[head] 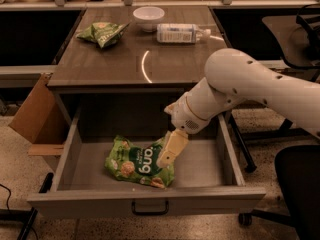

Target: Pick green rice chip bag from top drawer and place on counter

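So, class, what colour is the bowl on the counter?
White bowl, camera view. The tool is at the green rice chip bag in the top drawer.

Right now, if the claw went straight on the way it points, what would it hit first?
Most likely the green bag in the drawer. The claw points down-left at the bag's right edge and overlaps it in this view, though depth is unclear.

- A glossy white arm shell (260,84) of smooth, rounded tubes is being shown, with small dark holes dotted along its upper surface.
- A thin tan seam ring is being seen around the wrist (192,111), and its rounded end cap is being seen speckled with tiny dark dots.
- A pale cream, flat-sided, tapering gripper (169,154) is being seen below the wrist, down inside the wide grey wood-grain top drawer (210,169).
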Tool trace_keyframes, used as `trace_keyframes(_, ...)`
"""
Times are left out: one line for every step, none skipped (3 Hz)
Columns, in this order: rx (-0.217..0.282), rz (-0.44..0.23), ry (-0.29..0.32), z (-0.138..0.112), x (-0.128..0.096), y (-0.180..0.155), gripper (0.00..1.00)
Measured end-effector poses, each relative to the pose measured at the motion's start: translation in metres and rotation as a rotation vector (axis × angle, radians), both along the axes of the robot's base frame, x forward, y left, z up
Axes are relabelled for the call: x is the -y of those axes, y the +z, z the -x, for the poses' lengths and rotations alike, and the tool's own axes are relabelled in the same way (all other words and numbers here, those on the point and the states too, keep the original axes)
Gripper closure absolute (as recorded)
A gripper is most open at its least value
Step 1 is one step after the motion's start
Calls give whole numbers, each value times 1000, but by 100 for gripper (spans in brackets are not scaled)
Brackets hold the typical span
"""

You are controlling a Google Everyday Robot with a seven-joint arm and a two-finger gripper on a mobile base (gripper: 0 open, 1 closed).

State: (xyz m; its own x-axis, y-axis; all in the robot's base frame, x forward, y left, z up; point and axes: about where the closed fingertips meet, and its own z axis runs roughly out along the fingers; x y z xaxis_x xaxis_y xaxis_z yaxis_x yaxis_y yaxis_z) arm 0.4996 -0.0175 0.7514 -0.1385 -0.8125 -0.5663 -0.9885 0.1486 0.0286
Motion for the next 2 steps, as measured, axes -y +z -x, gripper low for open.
trace_keyframes(-3,0,8,-1,-4,-6,0)
trace_keyframes(28,-16,21,-9,-18,-22,0)
